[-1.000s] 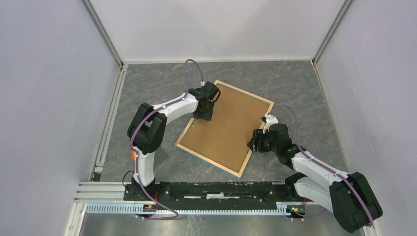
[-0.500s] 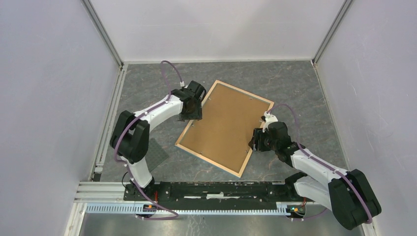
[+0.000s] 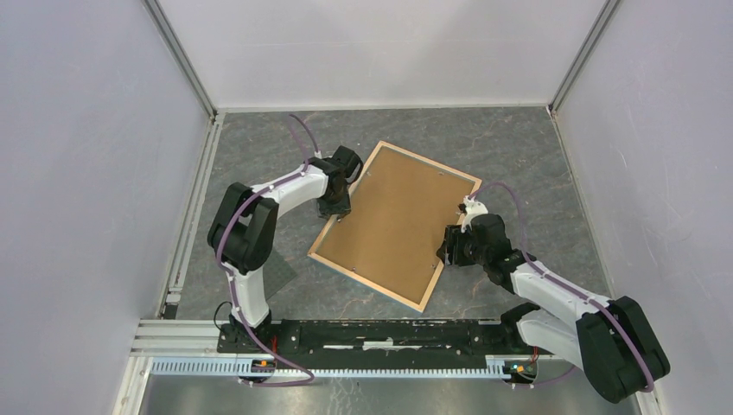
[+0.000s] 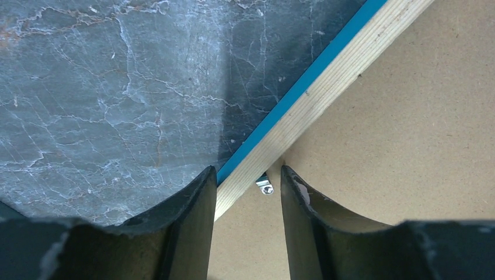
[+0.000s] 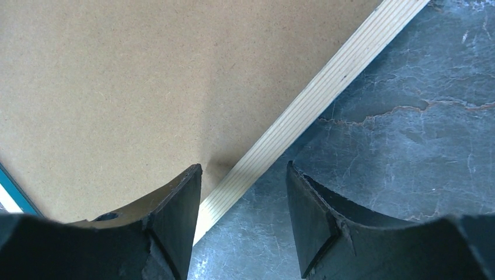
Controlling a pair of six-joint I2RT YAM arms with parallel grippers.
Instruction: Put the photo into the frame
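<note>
The frame point(image 3: 363, 278) lies back up and skewed at the table's middle, with the brown backing board point(image 3: 393, 220) filling it. The photo is hidden. My left gripper point(image 3: 337, 206) is open at the frame's left edge. In the left wrist view its jaws point(image 4: 248, 175) straddle the light wood rail point(image 4: 327, 87), whose blue front edge shows, beside a small metal tab point(image 4: 264, 187). My right gripper point(image 3: 447, 248) is open at the frame's right edge. In the right wrist view its jaws point(image 5: 244, 172) straddle the wood rail point(image 5: 327, 87), one finger over the board point(image 5: 146, 87).
The frame rests on a grey marbled table top point(image 3: 519, 156) enclosed by white walls. A dark grey pad point(image 3: 278, 270) lies near the left arm's base. Aluminium rails point(image 3: 194, 207) run along the left side and the near edge.
My left gripper has moved left and down, from over the board's upper-left part to the frame's left edge. The right arm and the frame have not moved.
</note>
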